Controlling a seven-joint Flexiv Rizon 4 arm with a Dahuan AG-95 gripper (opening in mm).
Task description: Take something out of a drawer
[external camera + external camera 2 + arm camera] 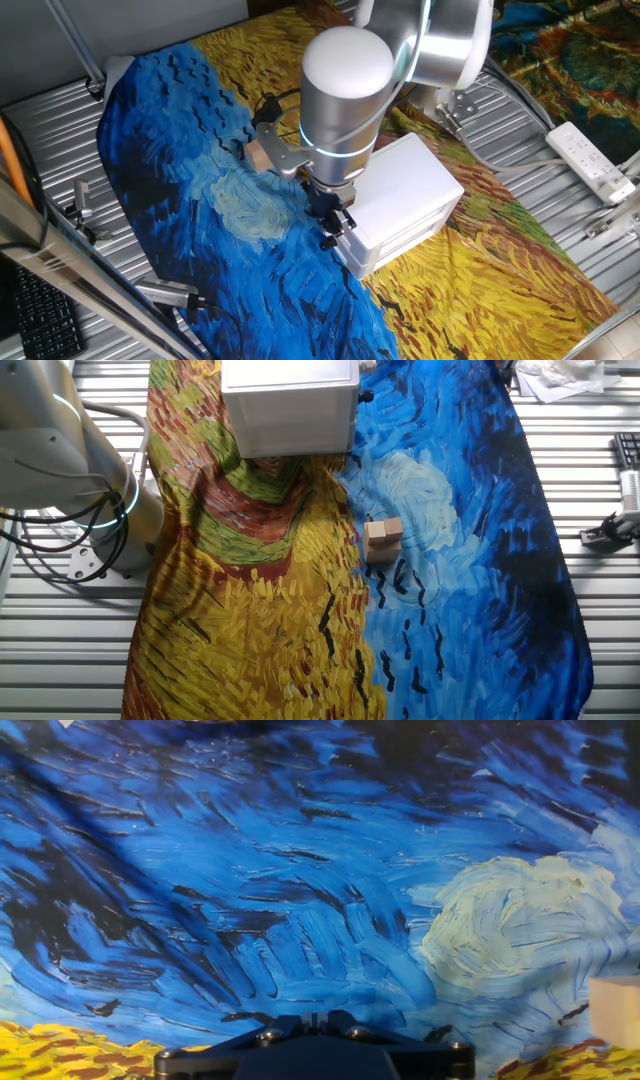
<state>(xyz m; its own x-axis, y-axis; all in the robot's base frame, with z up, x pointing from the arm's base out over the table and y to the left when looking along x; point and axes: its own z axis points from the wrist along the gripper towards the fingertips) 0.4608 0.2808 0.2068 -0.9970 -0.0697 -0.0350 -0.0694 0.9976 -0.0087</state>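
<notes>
The white plastic rectangular drawer (395, 243) sits shut in its boxy white cabinet (410, 185), front facing the yellow part of the cloth; over the blue part the black two-finger gripper (333, 232) hangs, fully closed.

Two fixed views look down from opposite sides, sharing the painted cloth (200, 190); hand view hovers close above it

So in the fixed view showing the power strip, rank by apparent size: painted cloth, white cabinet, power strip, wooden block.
1. Painted cloth
2. White cabinet
3. Power strip
4. Wooden block, partly hidden behind the arm, so its true extent is unsure.
</notes>
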